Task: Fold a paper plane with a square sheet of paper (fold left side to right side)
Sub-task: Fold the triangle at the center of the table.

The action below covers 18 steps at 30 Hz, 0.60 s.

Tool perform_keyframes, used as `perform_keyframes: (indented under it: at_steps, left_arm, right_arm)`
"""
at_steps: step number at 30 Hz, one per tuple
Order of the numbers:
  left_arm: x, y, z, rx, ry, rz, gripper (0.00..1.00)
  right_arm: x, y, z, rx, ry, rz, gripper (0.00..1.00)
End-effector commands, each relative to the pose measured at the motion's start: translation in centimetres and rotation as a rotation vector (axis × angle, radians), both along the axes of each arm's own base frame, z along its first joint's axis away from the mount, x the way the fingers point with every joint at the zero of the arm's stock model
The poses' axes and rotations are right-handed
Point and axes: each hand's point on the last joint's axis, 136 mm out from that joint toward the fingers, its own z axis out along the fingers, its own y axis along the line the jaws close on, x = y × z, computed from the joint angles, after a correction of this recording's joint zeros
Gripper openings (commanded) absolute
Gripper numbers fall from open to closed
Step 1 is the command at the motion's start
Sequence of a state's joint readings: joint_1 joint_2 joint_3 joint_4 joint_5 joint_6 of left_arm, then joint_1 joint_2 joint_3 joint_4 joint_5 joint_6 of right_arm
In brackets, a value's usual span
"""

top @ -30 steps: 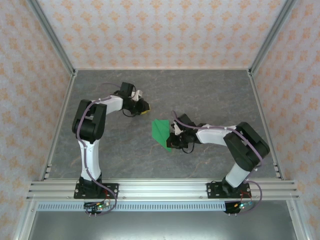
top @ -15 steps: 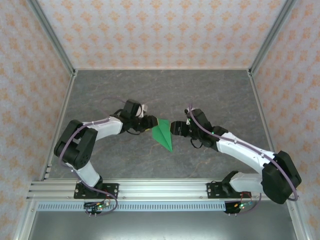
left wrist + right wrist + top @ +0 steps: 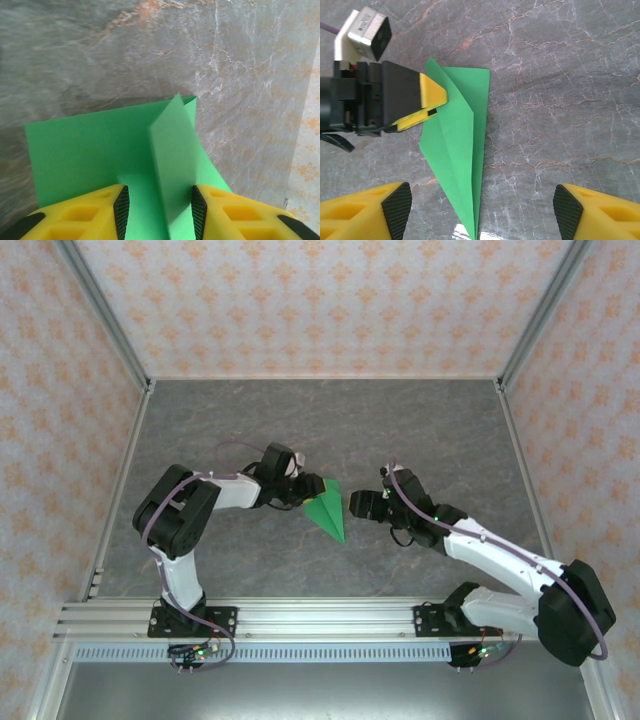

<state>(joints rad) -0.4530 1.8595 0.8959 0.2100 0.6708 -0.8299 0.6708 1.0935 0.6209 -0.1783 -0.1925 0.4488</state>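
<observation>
Top external: green paper (image 3: 327,508), 1 pointed dart outline, flat on table (image 3: 420,430) between the arms; left gripper (image 3: 305,490) at its upper edge; right gripper (image 3: 352,505) just beside it.
Left wrist: jaws apart astride 1 raised flap, not pinching; flap's foot hidden.
Right wrist: jaws wide, holding nothing; nose folds look done, wing folds judged outstanding; tip reaches frame edge.

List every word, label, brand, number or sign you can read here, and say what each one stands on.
No text can be read anywhere.
Green paper: plain, no print.
Wall covering: a repeated orange ornament, no letters.
Grey box above the left claw: no marking legible.
</observation>
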Motion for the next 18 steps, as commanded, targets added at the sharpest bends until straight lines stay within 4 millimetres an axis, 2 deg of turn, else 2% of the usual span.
perform_keyframes:
  at_steps: [1, 3, 8, 10, 14, 18]
  left_arm:
    - [1.3, -1.4, 1.4, -0.047, -0.048, -0.004, 0.39]
    - [1.6, -1.8, 1.7, -0.051, -0.052, -0.010, 0.34]
    - [2.0, -2.0, 3.3, -0.067, -0.093, -0.012, 0.13]
    - [2.1, -2.0, 5.0, -0.074, -0.132, -0.016, 0.07]
    - [2.1, -1.8, 9.2, -0.097, -0.218, -0.015, 0.03]
    - [1.7, -0.9, 14.5, -0.105, -0.311, 0.003, 0.03]
  right_arm:
    - [-0.1, -1.1, 0.1, 0.007, -0.011, -0.044, 0.82]
    - [-0.2, -1.2, 0.1, 0.032, -0.005, -0.044, 0.85]
    - [-0.2, -1.0, 0.7, 0.178, 0.021, -0.033, 0.94]
    - [-0.2, -0.5, 1.4, 0.272, 0.023, 0.002, 1.00]
    - [-0.3, 0.6, 2.7, 0.417, 0.042, 0.073, 1.00]
    - [-0.3, 1.3, 3.8, 0.510, 0.052, 0.134, 1.00]
